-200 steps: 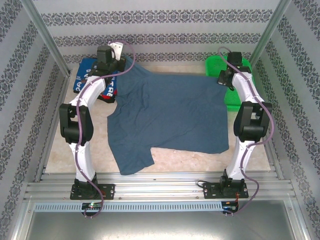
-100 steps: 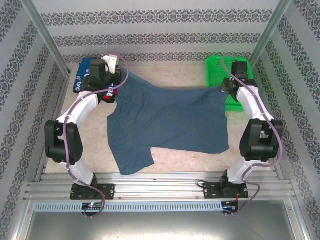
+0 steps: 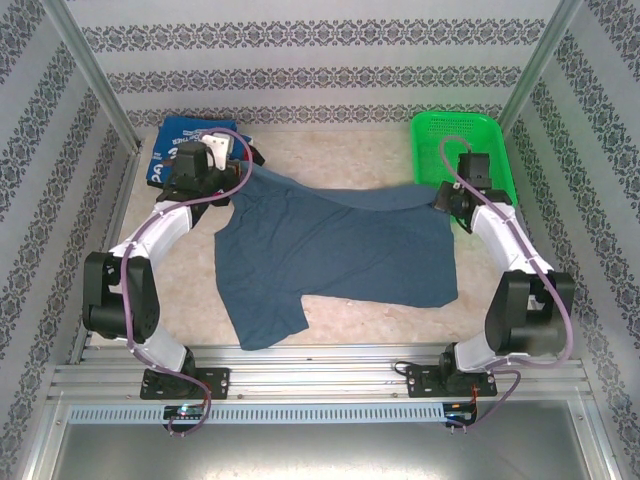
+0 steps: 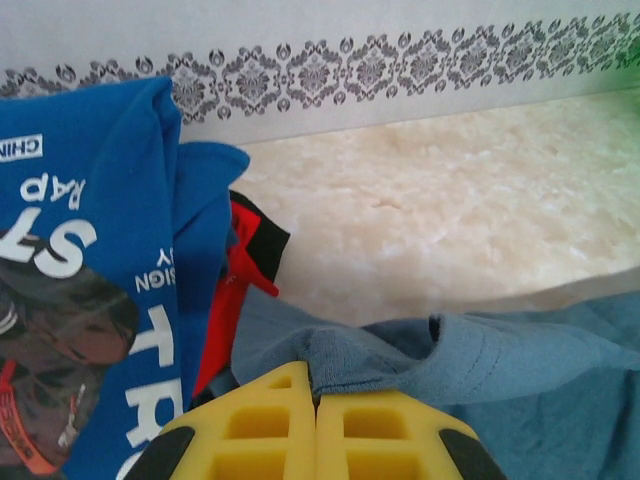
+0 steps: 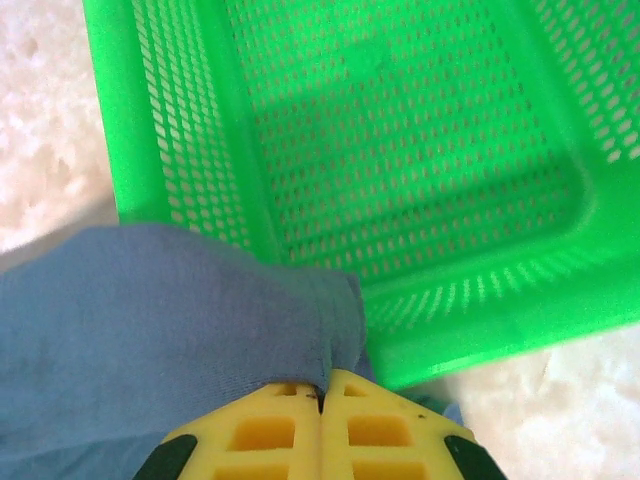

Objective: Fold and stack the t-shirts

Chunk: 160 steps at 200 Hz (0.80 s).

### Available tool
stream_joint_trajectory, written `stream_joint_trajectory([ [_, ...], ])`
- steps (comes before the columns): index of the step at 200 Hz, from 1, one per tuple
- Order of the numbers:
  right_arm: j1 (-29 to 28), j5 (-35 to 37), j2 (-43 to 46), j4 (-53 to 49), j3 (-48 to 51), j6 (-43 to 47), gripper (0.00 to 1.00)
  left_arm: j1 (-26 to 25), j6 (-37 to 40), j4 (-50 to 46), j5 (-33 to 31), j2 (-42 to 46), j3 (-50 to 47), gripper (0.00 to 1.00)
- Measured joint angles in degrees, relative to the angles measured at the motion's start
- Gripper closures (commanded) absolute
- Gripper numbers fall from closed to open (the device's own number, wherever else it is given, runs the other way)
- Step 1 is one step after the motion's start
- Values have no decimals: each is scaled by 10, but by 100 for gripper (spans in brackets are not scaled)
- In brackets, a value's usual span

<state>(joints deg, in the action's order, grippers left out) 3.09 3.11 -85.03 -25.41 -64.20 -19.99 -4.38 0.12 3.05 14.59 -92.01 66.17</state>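
Pinching the slate-blue t-shirt (image 3: 340, 245), left gripper (image 4: 316, 400) and right gripper (image 5: 322, 390) each clamp its far edge.

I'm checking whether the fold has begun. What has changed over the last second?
Both arms drew back toward their bases. The left gripper and right gripper, each shut on the far edge of the grey-blue shirt, pulled that edge nearer, over the rest of the cloth. Nothing was let go. The shirt's near half and sleeve, the green basket and the pile of shirts at far left stayed put.
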Motion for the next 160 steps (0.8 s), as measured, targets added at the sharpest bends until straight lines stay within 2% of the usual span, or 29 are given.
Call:
stream_joint_trajectory([
  [81,-3,-26,47,25,104,-61,100,0,-11,0,4,20,-37,100],
  [160,-3,-26,50,30,133,-72,100,0,-19,0,-1,24,-82,100],
])
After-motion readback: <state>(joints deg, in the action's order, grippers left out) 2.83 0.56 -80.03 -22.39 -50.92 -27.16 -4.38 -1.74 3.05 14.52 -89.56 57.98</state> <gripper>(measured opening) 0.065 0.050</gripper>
